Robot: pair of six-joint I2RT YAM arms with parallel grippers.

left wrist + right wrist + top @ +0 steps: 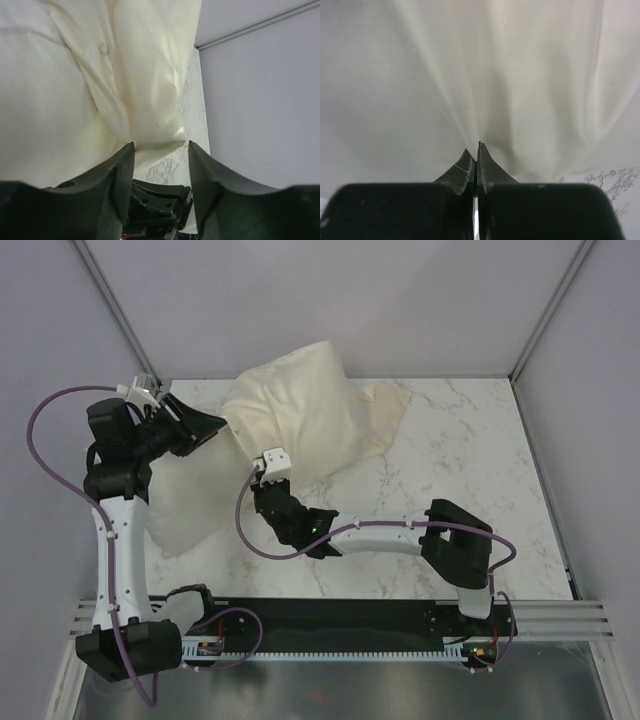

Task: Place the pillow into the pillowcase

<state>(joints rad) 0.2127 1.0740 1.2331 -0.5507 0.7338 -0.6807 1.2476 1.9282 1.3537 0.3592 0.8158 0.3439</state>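
the marble table [470, 490] fills the floor of the walled cell. the pillowcase [310, 410] is the biggest thing on it, a cream heap bunched up at the far middle, with one flap trailing off to the right. the pillow [185, 515], whiter and puffier, lies at the left under the left arm, and its far end runs in under the cream cloth. the right gripper [476, 150] reaches in from the near side to the cloth's near edge; its fingers are pressed tight together, pinching the pillowcase so that pleats fan out from the tips. the left gripper [161, 147] sits at the heap's left side with its fingers [125, 165] parted, a fold of cream cloth hanging in the gap.
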